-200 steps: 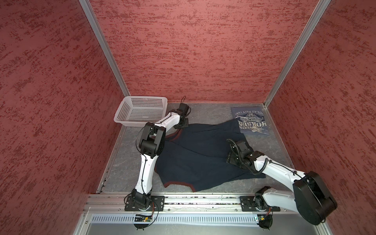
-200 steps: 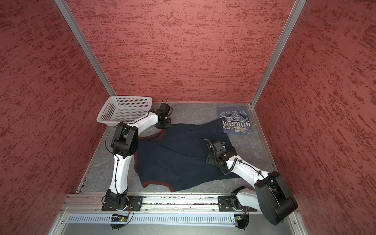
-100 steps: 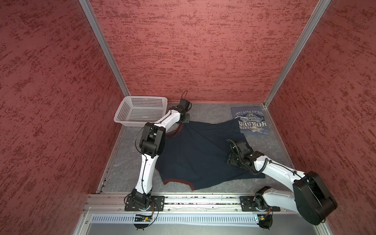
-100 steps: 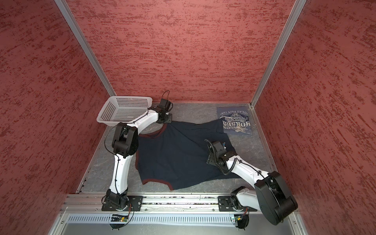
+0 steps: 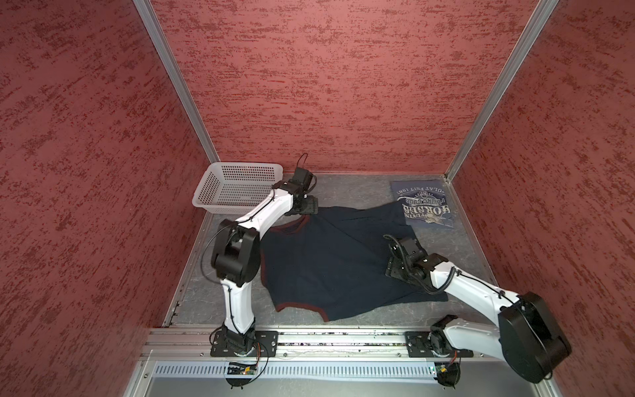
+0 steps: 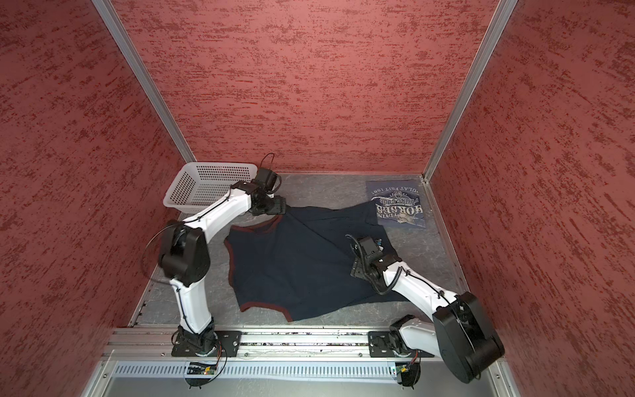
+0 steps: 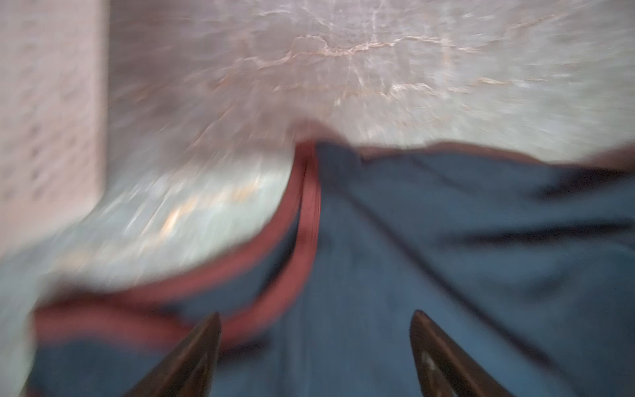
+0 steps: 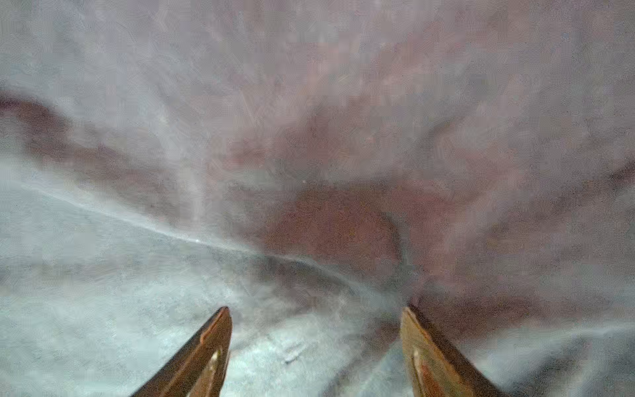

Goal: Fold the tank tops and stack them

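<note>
Blur smears both wrist views, yet each shows fingers spread wide, clamping nothing: the left gripper point(image 7: 314, 314) at the maroon-trimmed far left corner of the navy tank top point(image 5: 319, 261), which lies spread across the tabletop point(image 5: 350, 189); the right gripper point(image 8: 314, 309) over its right side, fingertips hidden beneath the wrist in both top views. The slate-blue tank top point(image 5: 424, 206) lies folded far right, touching the navy one; which overlaps is unclear.

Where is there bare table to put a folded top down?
Bare table lies at the back between the basket and the blue top, and on the right between that top and the right arm. The middle is crowded: the navy top covers it.
</note>
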Motion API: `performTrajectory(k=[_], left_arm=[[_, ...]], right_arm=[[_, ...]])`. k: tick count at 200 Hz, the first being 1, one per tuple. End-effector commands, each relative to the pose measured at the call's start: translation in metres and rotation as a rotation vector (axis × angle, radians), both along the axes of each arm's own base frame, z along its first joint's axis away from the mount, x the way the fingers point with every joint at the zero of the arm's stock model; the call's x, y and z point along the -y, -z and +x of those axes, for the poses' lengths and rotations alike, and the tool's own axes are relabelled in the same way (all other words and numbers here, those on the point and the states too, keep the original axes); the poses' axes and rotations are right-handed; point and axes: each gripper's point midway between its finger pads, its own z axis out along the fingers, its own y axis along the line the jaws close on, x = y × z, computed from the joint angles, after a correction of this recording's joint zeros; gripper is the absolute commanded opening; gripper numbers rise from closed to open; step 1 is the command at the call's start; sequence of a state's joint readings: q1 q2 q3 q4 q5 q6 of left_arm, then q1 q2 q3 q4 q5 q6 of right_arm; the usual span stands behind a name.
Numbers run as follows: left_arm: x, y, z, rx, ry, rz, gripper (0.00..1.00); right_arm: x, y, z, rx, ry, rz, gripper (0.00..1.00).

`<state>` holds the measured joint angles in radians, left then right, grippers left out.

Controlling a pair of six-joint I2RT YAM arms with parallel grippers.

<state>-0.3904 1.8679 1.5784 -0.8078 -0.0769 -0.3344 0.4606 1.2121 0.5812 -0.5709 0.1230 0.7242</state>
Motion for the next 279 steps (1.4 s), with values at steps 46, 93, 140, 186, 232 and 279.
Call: performTrajectory(k=[46,93,140,186,232,279], left_arm=[[-0.065,0.027,-0.202,-0.061,-0.321,0.022,0.87],[-0.087,0.072,-0.272,-0.149,-0.46,-0.035,0.86],[-0.076,0.102,-0.288,-0.238,-0.45,-0.073,0.61],[-0.059,0.081,-0.258,-0.177,-0.367,-0.002,0.24],[-0.012,0.061,-0.185,-0.149,-0.146,0.219,0.13],[0.05,0.089,-0.132,-0.204,-0.004,0.2,0.28]], right_arm=[[-0.006,-0.036,0.013,0.093,-0.062,0.006,0.8],[-0.018,-0.032,0.012,0.095,-0.089,0.04,0.8],[-0.018,-0.026,0.008,0.087,-0.095,0.04,0.81],[-0.015,-0.025,0.007,0.089,-0.08,0.03,0.8],[-0.01,-0.022,0.007,0.086,-0.063,0.008,0.8],[-0.006,-0.018,0.004,0.072,-0.054,-0.011,0.8]])
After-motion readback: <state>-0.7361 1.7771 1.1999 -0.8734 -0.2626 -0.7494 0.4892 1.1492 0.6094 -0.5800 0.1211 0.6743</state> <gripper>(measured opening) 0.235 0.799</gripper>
